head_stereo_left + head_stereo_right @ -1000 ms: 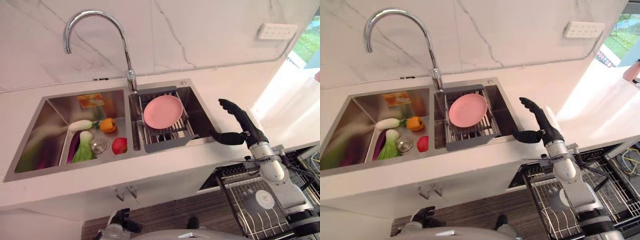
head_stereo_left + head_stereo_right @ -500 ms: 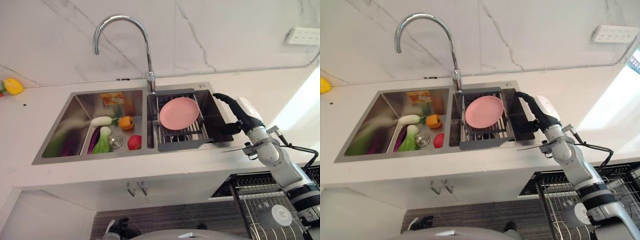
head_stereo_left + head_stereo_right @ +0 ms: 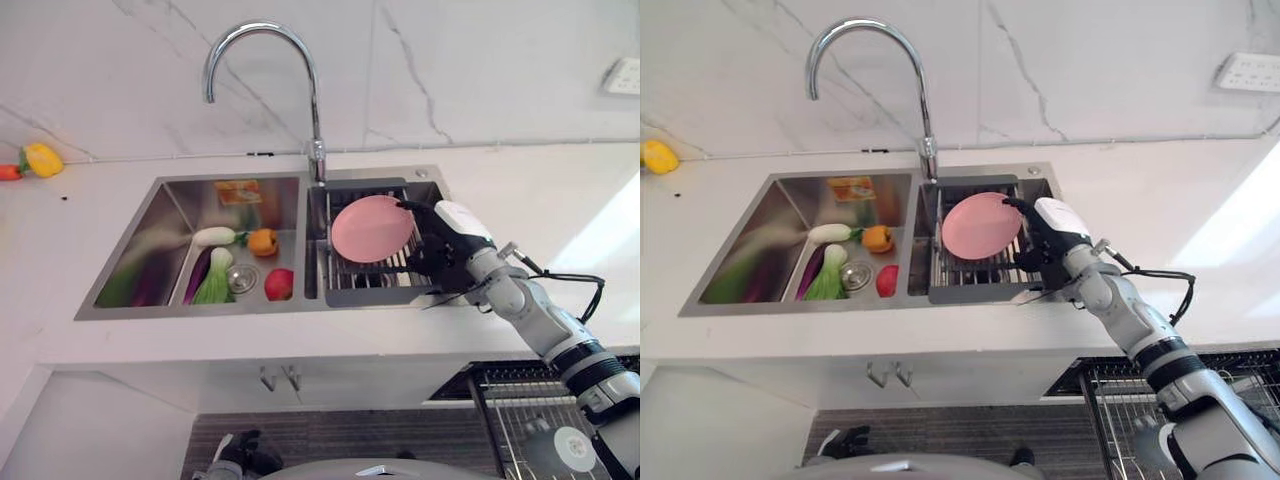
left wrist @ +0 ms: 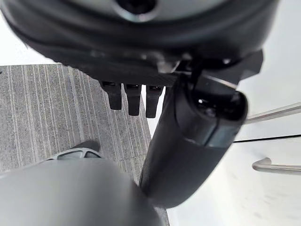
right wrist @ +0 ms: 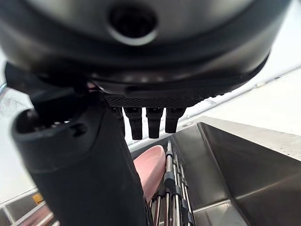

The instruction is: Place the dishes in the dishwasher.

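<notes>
Where the floor shows lowest in the eye views, hanging by the cabinet front: left hand [image 4: 188, 136], fingers [image 4: 128, 96] straight and loose, nothing held, grey striped floor [image 4: 51, 117] beneath and a cabinet handle [image 4: 275, 165] off to one side. At the lower right corner, pulled out below the counter: dishwasher rack [image 3: 545, 440] of wire, with a round white piece lying in it. Above that, white counter [image 3: 330, 335] running across the front of a steel double sink [image 3: 140, 305].

Reaching over the right basin from the right side: right hand [image 3: 447, 243], white-backed, fingers [image 5: 148, 120] straight and spread, thumb standing apart, open and empty. Fingertips up beside the right edge of the pink plate [image 3: 372, 228]; touching or just short of it, cannot tell. Plate itself lying tilted, face up, in the dark drying rack [image 3: 365, 285] that sits across the right basin, not yet in the dishwasher.

In the left basin, around the drain: red tomato [image 3: 279, 284], green leafy vegetable [image 3: 213, 281], purple eggplant [image 3: 195, 275], white radish [image 3: 214, 236], orange pepper [image 3: 263, 241]. Against the far wall of that basin, an orange sticker [image 3: 237, 190].

Rising between the basins at the back: curved chrome faucet [image 3: 262, 40]. Further still, marble-veined wall, a white socket [image 3: 1246, 71] at the right, and a yellow pepper [image 3: 43, 159] on the far left counter.
</notes>
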### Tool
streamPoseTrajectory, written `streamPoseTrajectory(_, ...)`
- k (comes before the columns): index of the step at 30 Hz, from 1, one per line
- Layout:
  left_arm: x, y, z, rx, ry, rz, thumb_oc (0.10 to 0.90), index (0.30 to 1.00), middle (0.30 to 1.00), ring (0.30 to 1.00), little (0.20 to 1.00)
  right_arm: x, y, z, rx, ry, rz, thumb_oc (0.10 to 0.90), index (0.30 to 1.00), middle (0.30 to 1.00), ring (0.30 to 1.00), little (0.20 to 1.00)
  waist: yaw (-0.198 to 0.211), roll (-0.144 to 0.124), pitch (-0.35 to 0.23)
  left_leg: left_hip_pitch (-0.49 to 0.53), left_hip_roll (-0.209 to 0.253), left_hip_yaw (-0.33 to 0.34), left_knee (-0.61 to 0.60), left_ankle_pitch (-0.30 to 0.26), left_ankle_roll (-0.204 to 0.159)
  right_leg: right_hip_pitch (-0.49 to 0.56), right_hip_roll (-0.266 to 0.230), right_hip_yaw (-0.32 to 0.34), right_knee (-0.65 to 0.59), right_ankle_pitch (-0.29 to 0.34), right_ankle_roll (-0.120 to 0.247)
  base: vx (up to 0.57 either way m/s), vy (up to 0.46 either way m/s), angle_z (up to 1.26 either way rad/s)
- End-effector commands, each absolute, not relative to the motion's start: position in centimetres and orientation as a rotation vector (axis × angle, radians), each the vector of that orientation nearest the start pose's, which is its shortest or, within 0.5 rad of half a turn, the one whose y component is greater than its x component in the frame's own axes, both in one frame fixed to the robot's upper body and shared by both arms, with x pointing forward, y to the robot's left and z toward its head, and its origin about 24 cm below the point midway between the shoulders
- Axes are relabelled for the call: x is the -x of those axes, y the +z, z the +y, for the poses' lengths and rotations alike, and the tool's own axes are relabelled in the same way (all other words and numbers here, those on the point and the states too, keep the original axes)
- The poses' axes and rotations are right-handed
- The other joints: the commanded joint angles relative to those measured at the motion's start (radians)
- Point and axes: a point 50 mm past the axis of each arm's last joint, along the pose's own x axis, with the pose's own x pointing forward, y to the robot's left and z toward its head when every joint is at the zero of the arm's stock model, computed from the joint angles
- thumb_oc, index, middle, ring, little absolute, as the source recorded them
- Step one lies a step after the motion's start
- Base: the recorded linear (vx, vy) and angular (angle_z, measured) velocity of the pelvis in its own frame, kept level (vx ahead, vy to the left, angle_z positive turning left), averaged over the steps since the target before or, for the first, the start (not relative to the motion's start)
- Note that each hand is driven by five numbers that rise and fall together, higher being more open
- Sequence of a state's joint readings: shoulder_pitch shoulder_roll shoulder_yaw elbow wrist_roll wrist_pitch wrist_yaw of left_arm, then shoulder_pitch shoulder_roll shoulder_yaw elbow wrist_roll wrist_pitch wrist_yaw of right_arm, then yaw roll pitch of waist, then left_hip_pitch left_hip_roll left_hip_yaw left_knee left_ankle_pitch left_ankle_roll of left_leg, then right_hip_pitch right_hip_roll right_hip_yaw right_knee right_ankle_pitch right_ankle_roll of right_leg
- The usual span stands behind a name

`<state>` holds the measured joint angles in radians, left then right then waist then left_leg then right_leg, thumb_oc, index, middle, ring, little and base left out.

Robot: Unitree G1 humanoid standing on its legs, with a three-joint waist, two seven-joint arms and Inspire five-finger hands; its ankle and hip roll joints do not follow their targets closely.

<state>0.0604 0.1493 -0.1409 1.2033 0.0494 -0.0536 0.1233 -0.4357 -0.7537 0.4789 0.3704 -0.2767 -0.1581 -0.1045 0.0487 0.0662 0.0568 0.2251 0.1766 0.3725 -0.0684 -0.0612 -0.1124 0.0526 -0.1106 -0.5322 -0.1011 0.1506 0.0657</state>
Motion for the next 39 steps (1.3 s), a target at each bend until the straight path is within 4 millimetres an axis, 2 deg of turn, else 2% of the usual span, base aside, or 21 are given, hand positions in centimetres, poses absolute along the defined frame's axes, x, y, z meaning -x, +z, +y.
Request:
streamPoseTrajectory(1,-4.7,-17.2,21.5,-0.424,-0.019,1.295,0.800,0.900,0.900,0.900,0.900,-34.8,14.4,-19.5,1.153,0.184,-0.373,0.800,0.900,0.900,0.900,0.900,0.010,-0.080,-0.018,-0.053,-0.026,0.010,-0.011,0.076,0.003,0.083,-0.047,0.008,0.014,-0.163,0.067,0.01,0.003,0.04)
streamPoseTrajectory(13,-4.7,-17.1,21.7,-0.440,-0.031,1.282,0.800,0.900,0.900,0.900,0.900,-36.3,14.6,-19.0,1.318,0.173,-0.374,0.800,0.900,0.900,0.900,0.900,0.034,-0.087,-0.014,-0.062,-0.014,-0.003,-0.011,0.084,-0.006,0.082,-0.042,-0.006,0.014,-0.167,0.065,0.01,-0.008,0.04)
streamPoseTrajectory(19,-4.6,-17.1,21.8,-0.459,-0.041,1.281,0.800,0.900,0.900,0.900,0.900,-37.0,13.9,-18.3,1.400,0.176,-0.366,0.800,0.900,0.900,0.900,0.900,0.056,-0.087,-0.008,-0.070,-0.009,-0.020,-0.010,0.089,-0.011,0.086,-0.038,-0.018,0.014,-0.175,0.061,0.01,-0.018,0.08)
streamPoseTrajectory(27,-4.6,-17.1,21.9,-0.477,-0.044,1.281,0.800,0.900,0.900,0.900,0.900,-36.9,13.0,-17.4,1.506,0.208,-0.394,0.800,0.900,0.900,0.900,0.900,0.066,-0.086,-0.004,-0.073,-0.006,-0.030,-0.010,0.092,-0.015,0.092,-0.036,-0.026,0.014,-0.181,0.058,0.00,-0.011,0.05)
streamPoseTrajectory(28,-4.7,-17.1,21.9,-0.479,-0.043,1.278,0.800,0.900,0.900,0.900,0.900,-36.8,12.9,-17.3,1.525,0.209,-0.407,0.722,0.782,0.782,0.782,0.782,0.067,-0.087,-0.004,-0.073,-0.006,-0.030,-0.010,0.091,-0.015,0.093,-0.036,-0.027,0.014,-0.182,0.058,0.00,-0.020,0.09)
streamPoseTrajectory(29,-4.8,-17.1,21.9,-0.482,-0.041,1.276,0.800,0.900,0.900,0.900,0.900,-36.8,12.7,-17.3,1.537,0.207,-0.408,0.547,0.521,0.521,0.521,0.521,0.066,-0.087,-0.003,-0.074,-0.005,-0.031,-0.010,0.092,-0.015,0.093,-0.036,-0.027,0.014,-0.182,0.059,0.00,-0.012,0.07)
streamPoseTrajectory(30,-4.8,-17.1,21.9,-0.480,-0.038,1.275,0.800,0.900,0.900,0.900,0.900,-36.8,12.4,-17.4,1.536,0.197,-0.398,0.500,0.451,0.451,0.451,0.451,0.066,-0.086,-0.004,-0.073,-0.004,-0.032,-0.010,0.091,-0.015,0.093,-0.036,-0.027,0.014,-0.182,0.058,0.00,-0.010,0.05)
streamPoseTrajectory(31,-4.8,-17.1,21.8,-0.475,-0.032,1.276,0.800,0.900,0.900,0.900,0.900,-36.7,12.2,-17.4,1.526,0.186,-0.390,0.400,0.300,0.300,0.300,0.300,0.065,-0.085,-0.004,-0.072,-0.005,-0.032,-0.010,0.091,-0.015,0.093,-0.036,-0.027,0.014,-0.182,0.058,0.00,0.000,0.00)
streamPoseTrajectory(35,-4.7,-17.1,21.9,-0.459,0.001,1.283,0.800,0.900,0.900,0.900,0.900,-36.7,11.7,-17.7,1.508,0.142,-0.368,0.400,0.300,0.300,0.300,0.300,0.065,-0.086,-0.005,-0.072,-0.005,-0.032,-0.009,0.090,-0.014,0.095,-0.038,-0.028,0.014,-0.181,0.058,0.00,0.000,0.00)
streamPoseTrajectory(39,-4.7,-17.1,22.0,-0.470,0.008,1.283,0.800,0.900,0.900,0.900,0.900,-36.7,12.4,-17.4,1.509,0.119,-0.412,0.400,0.300,0.300,0.300,0.300,0.061,-0.087,-0.005,-0.067,-0.004,-0.032,-0.009,0.088,-0.012,0.095,-0.039,-0.025,0.014,-0.179,0.059,0.00,0.000,0.00)
